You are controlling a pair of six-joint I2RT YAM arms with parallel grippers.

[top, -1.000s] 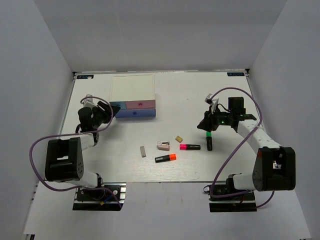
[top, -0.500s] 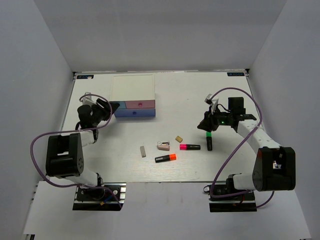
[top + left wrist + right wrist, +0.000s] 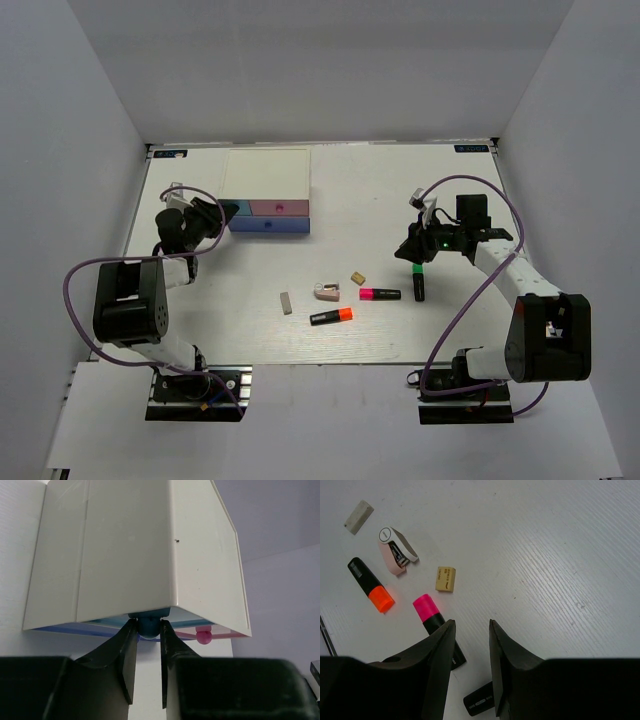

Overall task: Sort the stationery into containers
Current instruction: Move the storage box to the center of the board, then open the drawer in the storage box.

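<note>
While scattered across the bench, awaiting containers: stubby orange highlighter, pink highlighter, green highlighter, blocky grey eraser, tan block. Probably opening the light-blue drawer of the smooth cream box, far left: left hand clamped on its round glossy knob. Calls next for a straight outward pull. Right hand spread, empty, above the green highlighter.

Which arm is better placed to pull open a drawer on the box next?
Left: the left gripper straddles a drawer's teal knob; the right gripper hovers near the pink highlighter, far from the box.
</note>
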